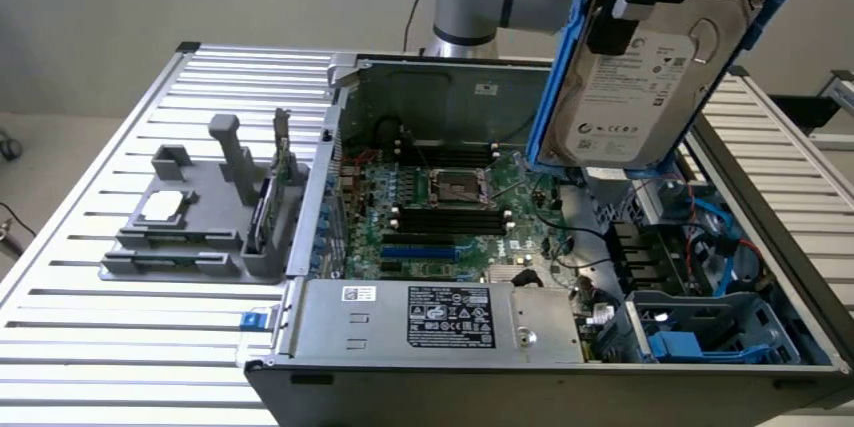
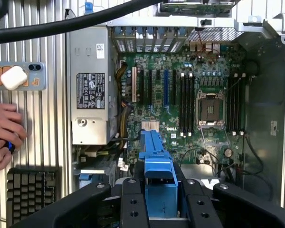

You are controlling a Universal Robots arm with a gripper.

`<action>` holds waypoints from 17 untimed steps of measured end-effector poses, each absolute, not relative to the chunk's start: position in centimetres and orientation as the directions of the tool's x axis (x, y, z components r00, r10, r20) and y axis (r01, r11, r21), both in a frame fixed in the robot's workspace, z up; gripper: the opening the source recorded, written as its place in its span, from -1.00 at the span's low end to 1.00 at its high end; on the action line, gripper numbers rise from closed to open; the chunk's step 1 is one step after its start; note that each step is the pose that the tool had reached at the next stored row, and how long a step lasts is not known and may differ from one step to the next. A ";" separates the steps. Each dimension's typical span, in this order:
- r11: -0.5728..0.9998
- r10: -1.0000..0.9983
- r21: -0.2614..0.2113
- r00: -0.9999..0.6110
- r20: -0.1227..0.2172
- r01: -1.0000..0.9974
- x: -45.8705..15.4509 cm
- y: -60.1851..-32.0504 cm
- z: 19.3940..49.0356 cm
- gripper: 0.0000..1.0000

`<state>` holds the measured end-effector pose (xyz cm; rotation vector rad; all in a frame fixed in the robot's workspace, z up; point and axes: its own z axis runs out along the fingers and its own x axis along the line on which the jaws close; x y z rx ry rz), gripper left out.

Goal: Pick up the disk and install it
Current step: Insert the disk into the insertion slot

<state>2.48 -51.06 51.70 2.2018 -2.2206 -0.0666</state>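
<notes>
The disk (image 1: 638, 97), a silver hard drive with a white label in a blue carrier, hangs upright above the right side of the open computer case (image 1: 441, 69). My gripper (image 1: 622, 19) is shut on its upper edge, well clear of the parts below. In the wrist view the blue carrier (image 2: 156, 164) sits clamped between my black fingers (image 2: 133, 204), with the motherboard (image 2: 190, 99) beyond it. My gripper (image 2: 159, 202) points down into the case.
The blue drive bay (image 1: 707, 332) lies at the case's near right corner, next to the grey power-supply box (image 1: 427, 317). A grey fixture (image 1: 187, 227) with a small chip stands on the slatted table at the exterior view's left. A person's hands (image 2: 2, 135), a phone (image 2: 16, 76) and a keyboard (image 2: 28, 190) lie beside the case.
</notes>
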 end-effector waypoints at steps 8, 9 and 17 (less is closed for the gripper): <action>0.008 -1.000 0.055 -0.009 -0.020 -0.998 4.9 -52.9 51.7 -0.35; 0.008 -1.000 0.056 -0.009 -0.020 -0.998 5.2 -53.1 51.7 -0.35; 0.008 -1.000 0.057 -0.009 -0.020 -0.998 7.0 -54.7 51.7 -0.35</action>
